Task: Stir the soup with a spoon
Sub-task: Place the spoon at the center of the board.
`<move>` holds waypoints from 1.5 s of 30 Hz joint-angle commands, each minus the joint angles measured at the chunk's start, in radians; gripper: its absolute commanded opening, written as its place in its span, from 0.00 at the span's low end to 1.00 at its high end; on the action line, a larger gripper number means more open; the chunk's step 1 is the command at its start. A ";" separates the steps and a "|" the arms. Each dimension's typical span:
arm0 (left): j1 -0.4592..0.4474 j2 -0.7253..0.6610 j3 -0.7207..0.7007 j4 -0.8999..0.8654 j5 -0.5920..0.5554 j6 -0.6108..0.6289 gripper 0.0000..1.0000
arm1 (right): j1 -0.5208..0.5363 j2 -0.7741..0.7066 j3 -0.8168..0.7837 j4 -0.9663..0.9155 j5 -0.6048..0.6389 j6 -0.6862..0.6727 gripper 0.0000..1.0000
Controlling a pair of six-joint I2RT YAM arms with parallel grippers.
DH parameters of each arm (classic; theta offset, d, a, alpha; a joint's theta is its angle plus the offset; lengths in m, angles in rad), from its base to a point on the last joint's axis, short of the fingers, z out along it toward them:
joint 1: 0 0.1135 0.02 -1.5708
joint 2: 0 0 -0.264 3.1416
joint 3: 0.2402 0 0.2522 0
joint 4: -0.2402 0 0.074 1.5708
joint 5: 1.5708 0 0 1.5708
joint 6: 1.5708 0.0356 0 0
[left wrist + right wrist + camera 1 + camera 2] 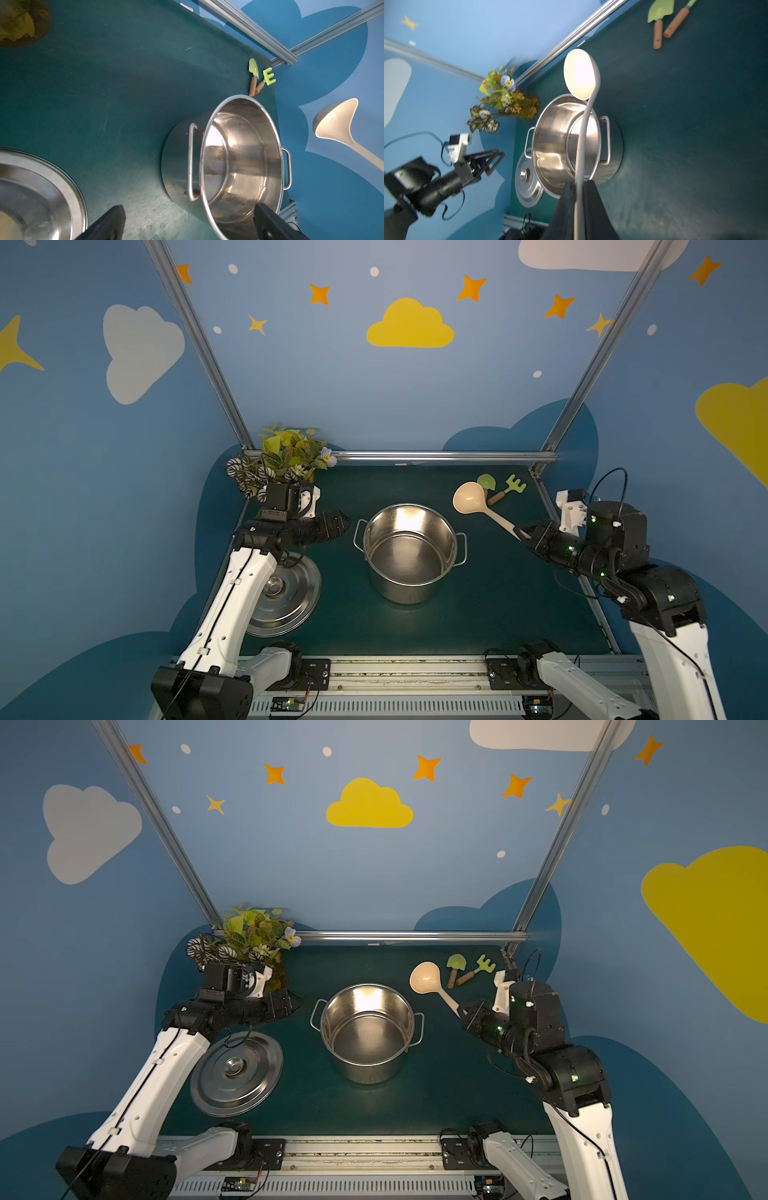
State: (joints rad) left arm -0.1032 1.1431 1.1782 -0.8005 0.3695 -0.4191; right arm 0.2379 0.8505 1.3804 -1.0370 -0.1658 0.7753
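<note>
Nearest, 8 o'clock: flat round steel lid [237,1073]; centre: shiny steel two-handled pot [405,593], uncovered; 9 o'clock of it: left gripper [343,524], jaws spread wide, empty; 3 o'clock: right gripper [521,531], clamped on slim handle of beige plastic ladle [469,497], bowl aloft toward 1 o'clock; farthest, 1 o'clock: green toy shovel [455,965], green toy rake [482,967]; 11 o'clock: leafy plant [286,460].

left arm [232,601]: reaches in from 7 o'clock | left gripper [344,524]: jaws wide apart, pointing 3 o'clock | right arm [669,655]: from 5 o'clock | right gripper [521,532]: jaws pinched together, pointing 10 o'clock
</note>
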 commanded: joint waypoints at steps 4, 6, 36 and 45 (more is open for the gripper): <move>0.038 -0.028 -0.048 0.025 0.029 0.003 1.00 | -0.213 -0.093 -0.319 0.292 -0.162 0.183 0.00; 0.046 -0.028 -0.056 0.024 0.033 0.006 1.00 | -0.254 -0.115 -0.412 0.357 -0.198 0.201 0.00; 0.061 -0.116 -0.324 0.262 -0.113 0.019 1.00 | -0.273 -0.325 -0.945 0.205 0.030 0.028 0.98; 0.063 -0.143 -0.419 0.399 -0.258 0.115 1.00 | -0.265 -0.368 -0.840 0.318 0.325 -0.079 0.98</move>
State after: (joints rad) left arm -0.0456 1.0122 0.7795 -0.4850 0.1738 -0.3744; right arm -0.0353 0.4999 0.5102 -0.8070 0.0101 0.7773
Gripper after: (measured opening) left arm 0.999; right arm 0.983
